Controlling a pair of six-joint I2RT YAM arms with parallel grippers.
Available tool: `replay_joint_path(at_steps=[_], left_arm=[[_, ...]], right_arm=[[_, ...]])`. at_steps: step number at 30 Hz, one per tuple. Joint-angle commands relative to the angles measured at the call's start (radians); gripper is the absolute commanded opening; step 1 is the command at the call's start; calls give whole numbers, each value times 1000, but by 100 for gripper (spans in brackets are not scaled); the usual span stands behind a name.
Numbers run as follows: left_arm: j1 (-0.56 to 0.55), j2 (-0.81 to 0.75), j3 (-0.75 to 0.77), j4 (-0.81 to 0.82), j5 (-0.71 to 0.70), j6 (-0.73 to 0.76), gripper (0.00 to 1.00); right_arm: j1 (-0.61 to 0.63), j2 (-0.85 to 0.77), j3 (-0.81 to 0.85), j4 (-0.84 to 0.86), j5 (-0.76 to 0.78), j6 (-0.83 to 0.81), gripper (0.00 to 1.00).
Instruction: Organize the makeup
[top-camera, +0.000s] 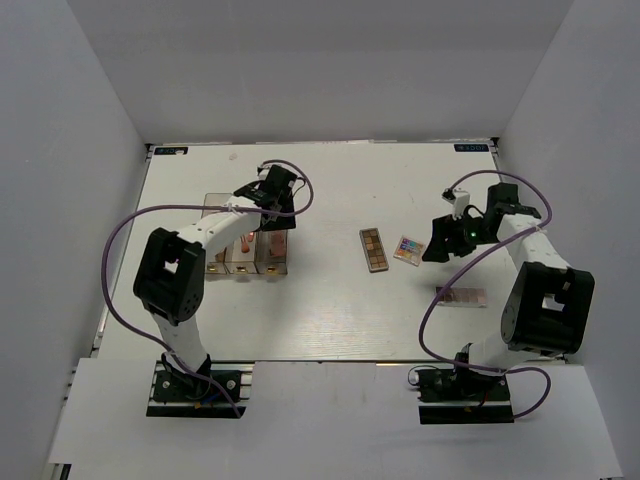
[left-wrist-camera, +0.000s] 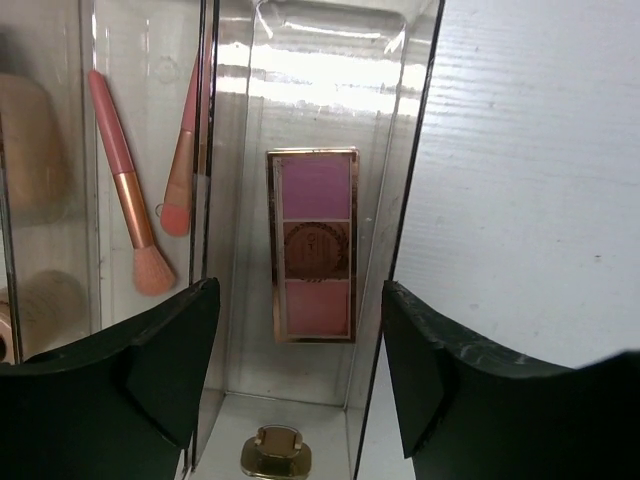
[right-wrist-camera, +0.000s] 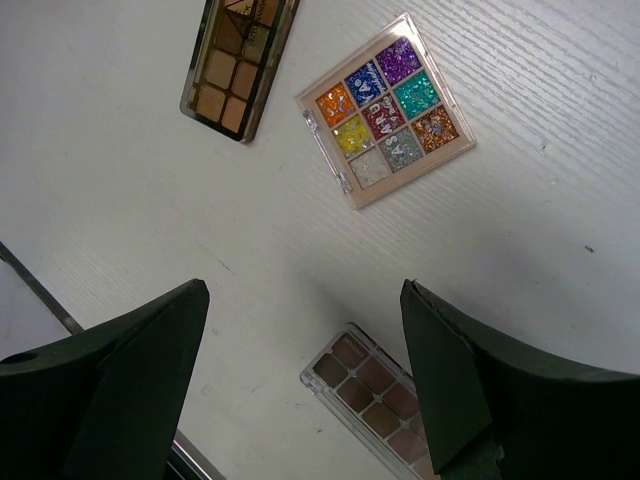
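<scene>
the clear organizer (top-camera: 247, 262) stood left of centre on the white table (top-camera: 330, 310). in the left wrist view, two beige bottles (left-wrist-camera: 30, 150) showed blurred in its left compartment, two pink sticks (left-wrist-camera: 125, 190) lay in the middle one, and a pink palette (left-wrist-camera: 313, 245) lay flat on the floor of the right one. a small gold piece (left-wrist-camera: 275, 450) sat at the near end of that same compartment; what it was could not be told.

the left gripper (left-wrist-camera: 300, 300) hung over the right compartment with its jaws spread well apart, one finger to each side of the pink palette from the camera's angle. it gripped nothing and touched nothing that could be seen.

right of the organizer and well apart from it, a tan palette (top-camera: 375, 249) lay on the table, with a multicolour palette (top-camera: 407, 250) just beside it on the right, the two not touching.

the right gripper (right-wrist-camera: 303, 295) hovered above the table near the multicolour palette, jaws wide and empty. a mauve palette (right-wrist-camera: 375, 395) lay on the table below the gap between its fingers (right-wrist-camera: 130, 380), which met neither it nor the other palettes.
</scene>
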Motion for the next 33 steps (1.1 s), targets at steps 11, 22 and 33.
replay_joint_path(at_steps=[11, 22, 33], left_arm=[[-14, -188, 114, 50, 240, 42, 66], [-65, -276, -51, 162, 435, -90, 88], [-93, -313, -88, 140, 408, -104, 91]], right_arm=[[10, -194, -21, -257, 182, -765, 86], [-8, -248, -222, -268, 307, -1100, 89], [-14, -89, -190, -255, 322, -1223, 89]])
